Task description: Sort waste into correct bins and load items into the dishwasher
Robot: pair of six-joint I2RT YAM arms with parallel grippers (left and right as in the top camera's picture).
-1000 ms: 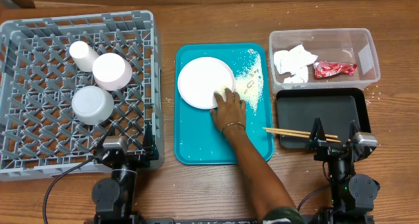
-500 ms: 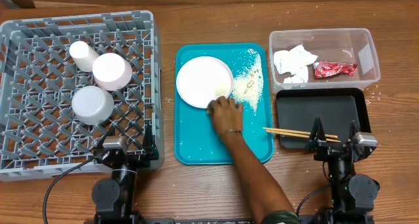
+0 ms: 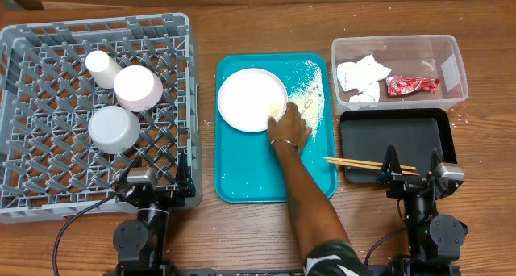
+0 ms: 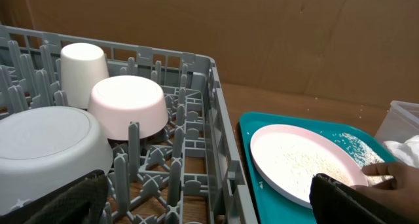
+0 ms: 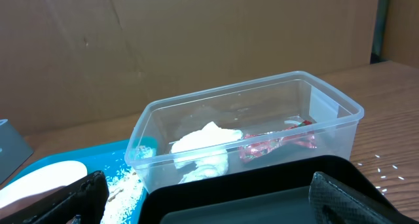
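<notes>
While the left tool (image 3: 156, 174) and right tool (image 3: 413, 165) hang spread wide and empty, the white plate (image 3: 248, 97) sits on the teal tray (image 3: 242, 179) — ahead and rightward of the left tool, the nearer one — with a person's hand (image 3: 293, 123) at its rim.

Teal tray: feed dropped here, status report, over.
Left pincer, right pincer open. White plate on teal tray, rice grains alongside. Person's hand at plate rim, blocking.

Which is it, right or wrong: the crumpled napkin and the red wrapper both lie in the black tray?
Wrong. The napkin and red wrapper both lie in the clear tub, not the black tray. The overhead view shows it.
</notes>
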